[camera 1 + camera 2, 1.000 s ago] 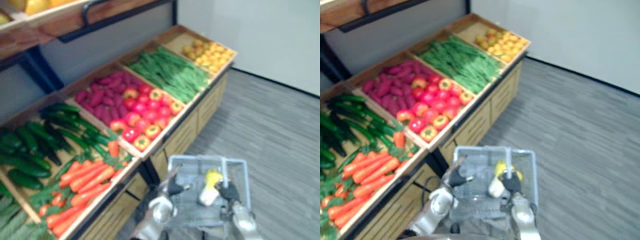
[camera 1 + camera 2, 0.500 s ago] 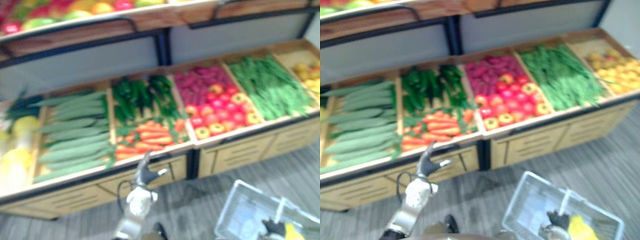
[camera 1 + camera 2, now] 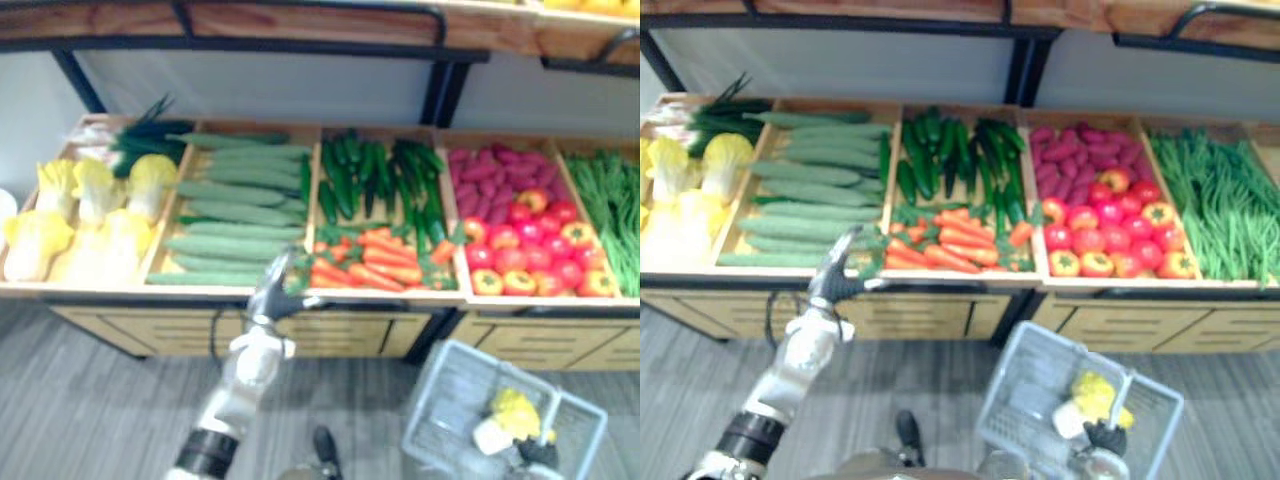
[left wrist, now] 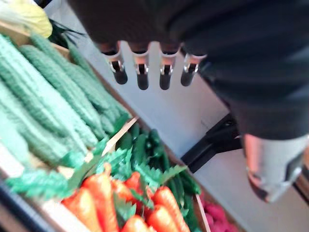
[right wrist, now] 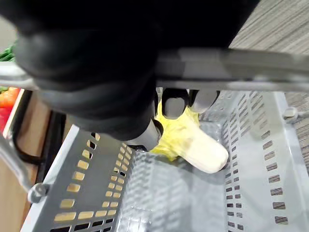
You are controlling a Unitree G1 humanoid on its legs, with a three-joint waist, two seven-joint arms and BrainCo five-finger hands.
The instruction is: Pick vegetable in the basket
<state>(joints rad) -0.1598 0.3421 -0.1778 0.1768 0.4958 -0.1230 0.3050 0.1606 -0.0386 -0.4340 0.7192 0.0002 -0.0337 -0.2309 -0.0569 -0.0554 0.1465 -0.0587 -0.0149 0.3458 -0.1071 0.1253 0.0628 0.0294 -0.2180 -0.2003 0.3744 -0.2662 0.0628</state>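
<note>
We take the carrots (image 3: pixel 375 262) as our mark: they lie in a heap at the front of a wooden bin on the counter (image 3: pixel 130 330). Behind the carrots, in the same bin, are dark green cucumbers (image 3: pixel 375 175). In the bin to the left of the carrots lie long pale green bumpy gourds (image 3: pixel 235 220), and further left than those are yellow cabbages (image 3: pixel 80 220). To the right of the carrots sit red and yellow tomatoes (image 3: pixel 530 255) with purple sweet potatoes (image 3: pixel 490 180) behind them, and further right a bed of green beans (image 3: pixel 615 205).

Our left hand (image 3: pixel 270 298) hovers just to the front-left of the carrots, over the counter's front edge. Its fingers (image 4: pixel 140 72) are straight and spread, holding nothing and touching nothing.

The grey slotted basket (image 3: pixel 450 385) hangs to the front-right of the carrots, well apart from them and lower, above the grey floor (image 3: pixel 80 420). Our right hand (image 3: pixel 1102 437) carries it, with the fingers curled round the handle (image 5: pixel 251 67), which runs across the hand in the right wrist view.

One vegetable lies inside the basket: a cabbage (image 5: pixel 193 145) with a white stem end and yellow leaves, resting on the basket's bottom just under the right hand. We cannot tell whether the fingers touch its leaves.
</note>
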